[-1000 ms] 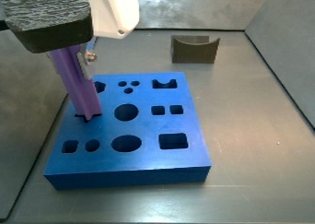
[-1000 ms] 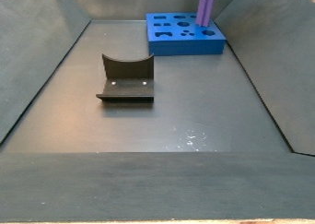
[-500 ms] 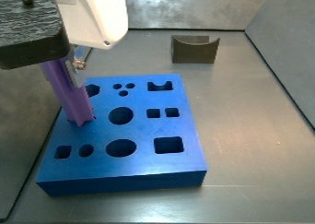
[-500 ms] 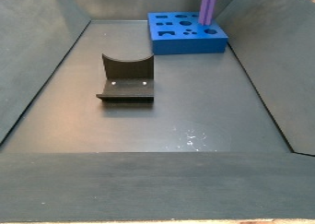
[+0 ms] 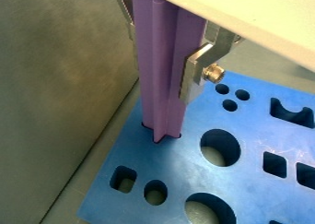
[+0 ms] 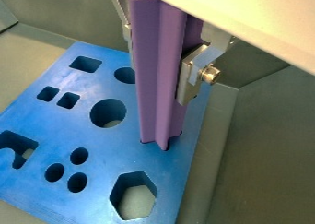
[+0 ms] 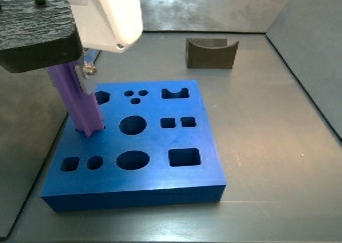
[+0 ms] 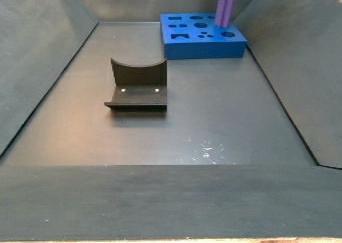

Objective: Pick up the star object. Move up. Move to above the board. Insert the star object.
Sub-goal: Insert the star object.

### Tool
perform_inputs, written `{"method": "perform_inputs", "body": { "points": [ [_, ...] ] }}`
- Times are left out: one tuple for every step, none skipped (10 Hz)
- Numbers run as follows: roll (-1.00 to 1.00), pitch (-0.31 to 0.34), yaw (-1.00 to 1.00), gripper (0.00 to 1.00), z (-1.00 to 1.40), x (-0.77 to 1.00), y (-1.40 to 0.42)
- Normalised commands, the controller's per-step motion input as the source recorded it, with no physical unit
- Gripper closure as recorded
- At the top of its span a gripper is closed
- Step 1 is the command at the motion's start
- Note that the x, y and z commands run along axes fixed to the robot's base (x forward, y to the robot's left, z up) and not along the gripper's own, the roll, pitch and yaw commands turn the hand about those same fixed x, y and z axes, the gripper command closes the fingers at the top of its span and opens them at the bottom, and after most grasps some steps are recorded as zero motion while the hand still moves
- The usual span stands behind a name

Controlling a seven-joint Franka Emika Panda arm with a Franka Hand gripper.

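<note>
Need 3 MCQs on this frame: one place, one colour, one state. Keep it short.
1. Where is the star object's lower end?
A. in a hole near the board's edge
B. on the floor
C. on the olive block

2. What colour is the board?
A. red
B. blue
C. green

3. What is the gripper doing?
A. open, clear of everything
B. shut on the olive block
C. shut on the star object

Answers: 1 A, both wrist views show its tip in the hole; 2 B, blue in every view; 3 C, fingers press on the post.

White housing beside a rough black block, hand (image 5: 167,57) with flat silver finger plates (image 5: 193,69) — brass-coloured screw, perhaps a bolt head
</note>
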Motion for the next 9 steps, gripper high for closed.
{"method": "perform_inputs", "body": {
  "points": [
    [0.03, 0.000, -0.01, 1.00, -1.00, 0.29, 0.00],
    [0.00, 0.000, 0.00, 1.00, -1.00, 0.44, 0.01],
    [0.00, 0.000, 0.00, 1.00, -1.00, 0.68, 0.05],
    [-0.02, 0.000, 0.00, 1.00, -1.00, 0.98, 0.20],
    [-0.02, 0.000, 0.00, 1.00, -1.00, 1.00, 0.19],
    [-0.11, 0.000, 0.00, 1.00, -1.00, 1.00, 0.33],
    [-0.11, 0.000, 0.00, 1.00, -1.00, 1.00, 0.33],
    [0.00, -0.047, -0.09, 1.00, -0.84, 0.22, -0.08],
    [0.01, 0.000, 0.00, 1.00, 0.00, 0.00, -0.02]
  ]
}}
